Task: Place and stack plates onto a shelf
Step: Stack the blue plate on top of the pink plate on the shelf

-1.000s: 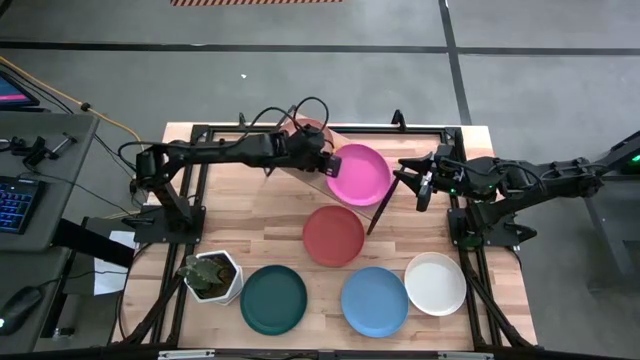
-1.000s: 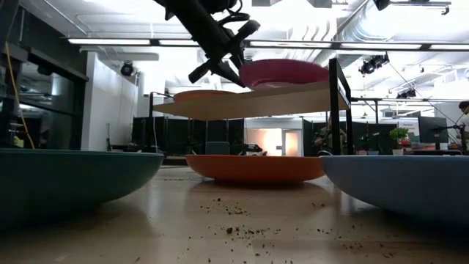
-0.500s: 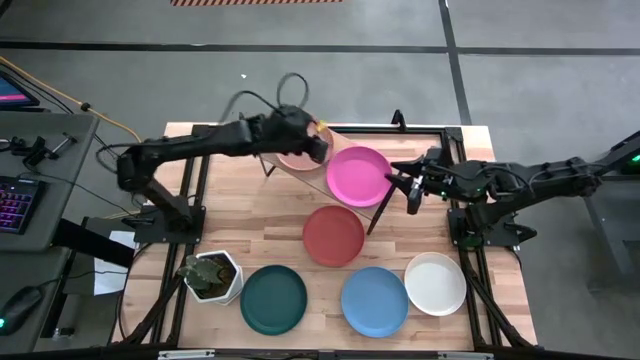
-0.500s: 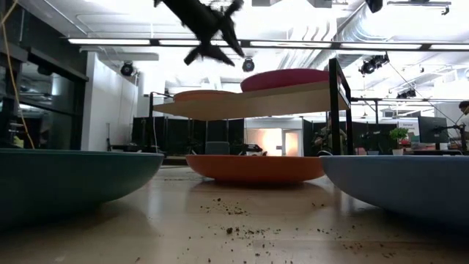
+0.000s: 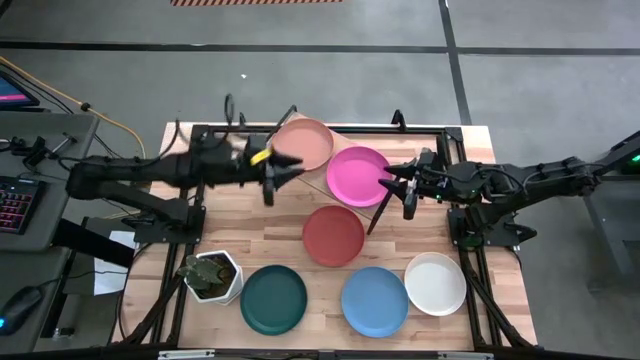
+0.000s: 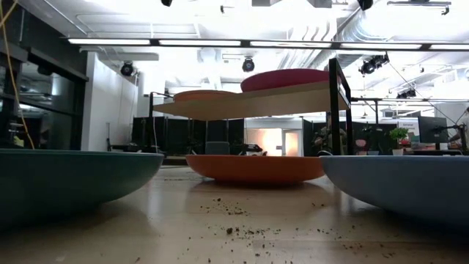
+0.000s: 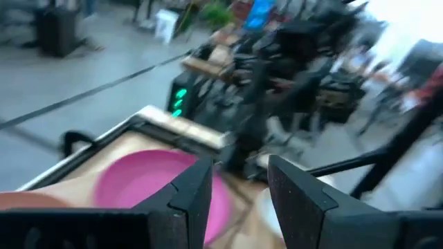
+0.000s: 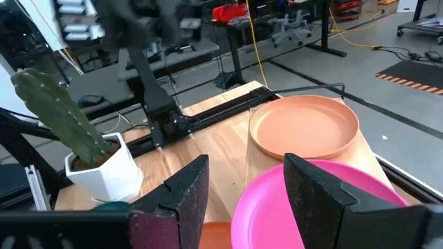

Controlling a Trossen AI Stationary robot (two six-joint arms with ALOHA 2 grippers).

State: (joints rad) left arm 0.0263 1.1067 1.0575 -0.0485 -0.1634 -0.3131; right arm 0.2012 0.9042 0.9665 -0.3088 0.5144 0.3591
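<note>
The shelf (image 5: 338,137) is a light wood board on black wire legs (image 6: 249,104). On it lie the peach plate (image 5: 303,143) (image 8: 304,128) and the magenta plate (image 5: 358,175) (image 8: 332,200), flat and side by side. My left gripper (image 5: 277,170) (image 7: 239,200) hovers open to the left of the shelf, pointing at it. My right gripper (image 5: 400,188) (image 8: 246,200) is open, level, just off the magenta plate's right rim. The red plate (image 5: 333,235), green plate (image 5: 273,298), blue plate (image 5: 374,300) and white plate (image 5: 435,283) rest on the tabletop.
A white hexagonal pot with a cactus (image 5: 212,275) (image 8: 104,169) stands near the table's left near corner. Black frame rails (image 5: 195,190) run along the table's left and right sides. Bare wood lies between the shelf and the pot.
My left gripper has let go of the magenta plate, risen out of the low view and drawn back toward the table's left edge. The magenta plate now lies flat on the shelf. My right gripper has moved left, toward the magenta plate's rim.
</note>
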